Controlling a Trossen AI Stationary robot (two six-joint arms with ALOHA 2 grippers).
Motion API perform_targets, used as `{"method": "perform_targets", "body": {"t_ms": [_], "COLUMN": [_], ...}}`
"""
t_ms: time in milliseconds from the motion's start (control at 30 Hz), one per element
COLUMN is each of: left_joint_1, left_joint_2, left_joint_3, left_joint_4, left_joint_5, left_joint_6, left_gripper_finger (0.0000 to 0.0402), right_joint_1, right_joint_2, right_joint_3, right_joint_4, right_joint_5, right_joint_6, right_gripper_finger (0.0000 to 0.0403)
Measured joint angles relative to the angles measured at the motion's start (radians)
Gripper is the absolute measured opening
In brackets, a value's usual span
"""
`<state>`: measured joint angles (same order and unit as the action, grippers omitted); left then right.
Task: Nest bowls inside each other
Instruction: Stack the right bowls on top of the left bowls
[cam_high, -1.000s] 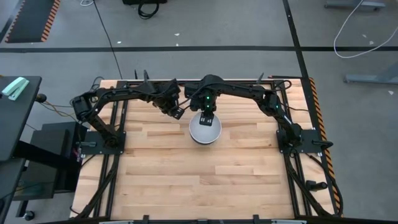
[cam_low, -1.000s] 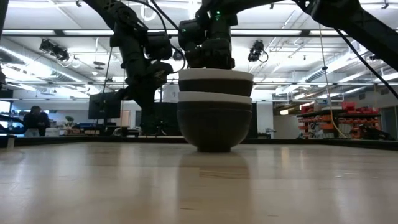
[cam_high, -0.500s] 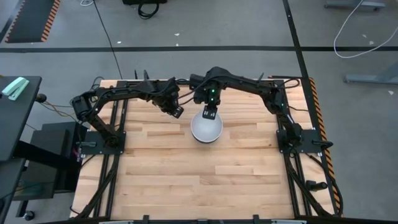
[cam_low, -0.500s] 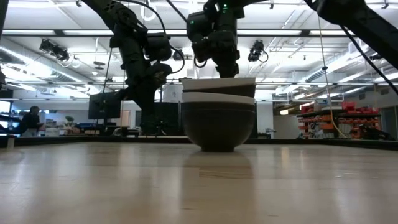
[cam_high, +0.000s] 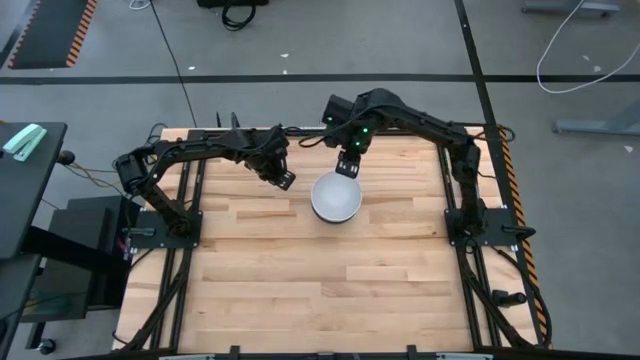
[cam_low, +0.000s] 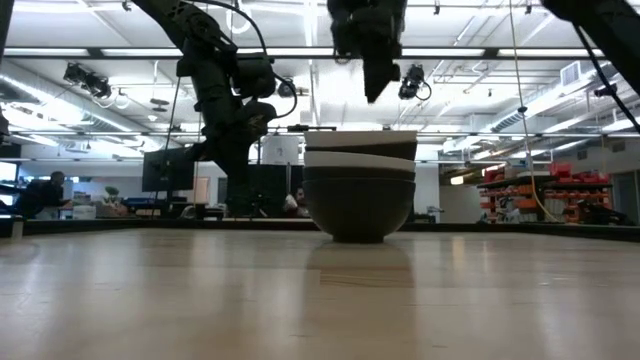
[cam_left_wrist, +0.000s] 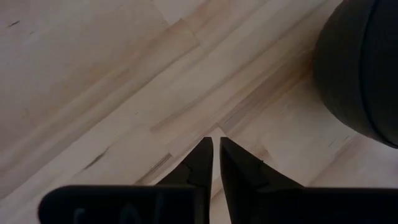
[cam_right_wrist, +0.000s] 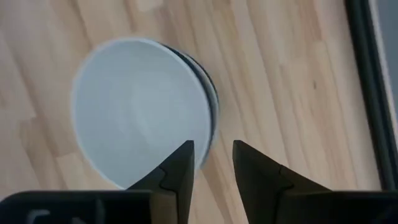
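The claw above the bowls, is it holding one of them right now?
No, the right claw hangs empty above the stack of bowls, clear space showing between its tip and the top rim.

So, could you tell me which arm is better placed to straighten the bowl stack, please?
Probably the right: its open claw hangs just above the stack's far rim, while the left claw is shut, off beside it.

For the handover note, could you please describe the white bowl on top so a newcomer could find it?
On the wooden table, find the single stack of bowls below the right claw. The white bowl is the topmost, its pale inside facing up, unlike the dark bowl at the bottom.
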<state>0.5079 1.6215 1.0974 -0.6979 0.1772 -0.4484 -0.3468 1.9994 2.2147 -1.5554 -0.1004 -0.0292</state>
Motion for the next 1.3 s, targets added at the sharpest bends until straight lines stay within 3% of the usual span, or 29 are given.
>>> {"method": "perform_targets", "body": {"t_ms": [133,367,833,1300], "left_joint_1": [0.000,0.000,0.000,0.000], "left_joint_2": [0.000,0.000,0.000,0.000], "left_joint_3": [0.000,0.000,0.000,0.000], "left_joint_4": [0.000,0.000,-0.003,-0.004], "left_joint_5": [0.000,0.000,0.000,0.000], "left_joint_6": [0.000,0.016,0.026,0.026], "left_gripper_finger": [0.0029,0.0034,0.0028,0.0030], "right_joint_1": [0.038,0.098,0.069,0.013], "right_joint_2": [-0.020,0.036,0.137,0.134], "right_joint_3": [0.001,0.001,-0.004,-0.175], "right_joint_4": [0.033,0.041,0.063,0.116], "right_joint_5": [-0.005,-0.004,0.000,-0.003], "right_joint_6": [-0.001,-0.054,-0.098,-0.106], "right_gripper_finger": [0.0092,0.0008,0.0003,0.0001]}}
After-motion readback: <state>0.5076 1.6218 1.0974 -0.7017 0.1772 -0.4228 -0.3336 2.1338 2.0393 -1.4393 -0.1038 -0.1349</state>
